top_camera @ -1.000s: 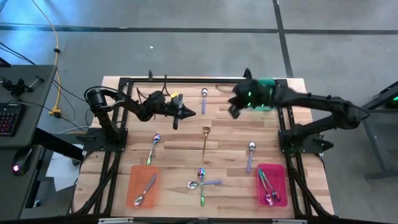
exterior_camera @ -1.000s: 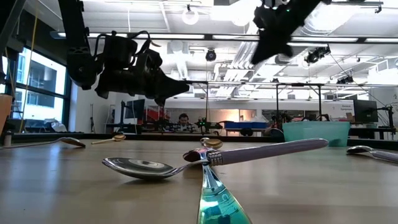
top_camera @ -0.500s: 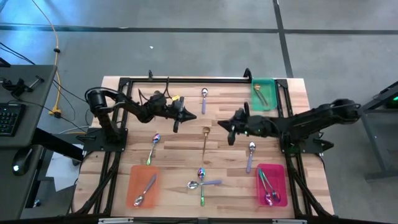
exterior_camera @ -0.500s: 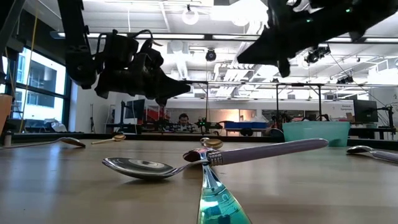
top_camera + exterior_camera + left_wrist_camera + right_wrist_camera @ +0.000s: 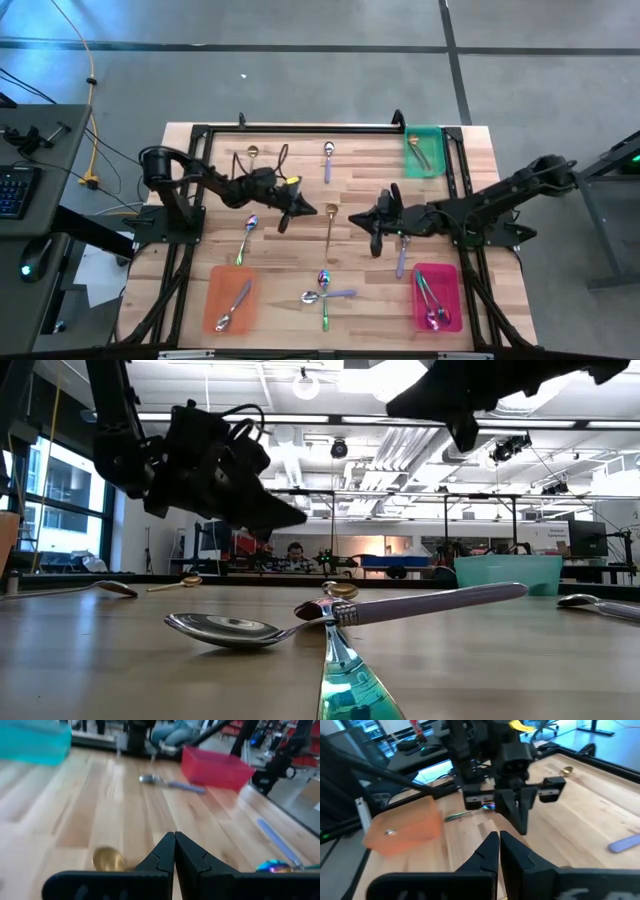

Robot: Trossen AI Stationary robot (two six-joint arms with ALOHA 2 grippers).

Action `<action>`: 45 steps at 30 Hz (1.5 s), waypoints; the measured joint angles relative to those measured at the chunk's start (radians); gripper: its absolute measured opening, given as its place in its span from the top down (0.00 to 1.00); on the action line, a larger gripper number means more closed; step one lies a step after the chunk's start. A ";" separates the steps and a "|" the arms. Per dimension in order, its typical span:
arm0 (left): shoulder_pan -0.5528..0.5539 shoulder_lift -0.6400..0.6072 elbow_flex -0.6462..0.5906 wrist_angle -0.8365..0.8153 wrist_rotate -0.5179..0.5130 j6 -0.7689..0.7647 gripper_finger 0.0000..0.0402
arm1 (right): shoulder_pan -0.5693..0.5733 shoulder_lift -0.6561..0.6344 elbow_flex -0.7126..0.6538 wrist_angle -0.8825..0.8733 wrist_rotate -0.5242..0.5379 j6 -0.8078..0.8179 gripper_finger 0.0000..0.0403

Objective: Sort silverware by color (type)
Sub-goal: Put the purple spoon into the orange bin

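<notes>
In the middle of the high view, found a gold spoon (image 5: 330,226) lying on the table (image 5: 470,175) between the two grippers. Placed the left gripper (image 5: 305,211) just beside the spoon's bowl on the left of the frame, and the right gripper (image 5: 358,219) near it on the right, a little further off. Read both sets of jaws as pressed shut with nothing between them. Took the spoon's long axis as running up and down the frame, bowl at the upper end, handle toward the lower edge, so across the line joining the grippers. Judged the left arm the nearer, though either would need to open its jaws and come down astride the handle first.

Counted three trays: a green tray (image 5: 428,133) at upper right with one gold piece in it, an orange tray (image 5: 215,282) at lower left with at least one silver spoon, a pink tray (image 5: 445,272) at lower right with about two rainbow ones. Counted seven spoons loose: two gold, a rainbow spoon (image 5: 246,239) left of centre, two purple-handled silver ones, and a crossed heap of two spoons (image 5: 324,294) at lower centre.
</notes>
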 joint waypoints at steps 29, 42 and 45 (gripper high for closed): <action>-0.273 -0.220 0.046 -0.207 -0.546 -0.066 1.00 | -0.120 -0.031 0.044 -0.121 -0.395 -0.042 0.83; -0.413 -0.462 0.125 -0.808 -0.845 -0.341 1.00 | -0.044 -0.031 0.268 -0.332 -0.355 -0.013 0.99; -0.441 -0.464 0.126 -0.845 -0.854 -0.388 1.00 | -0.015 -0.014 0.328 -0.463 -0.320 -0.017 0.99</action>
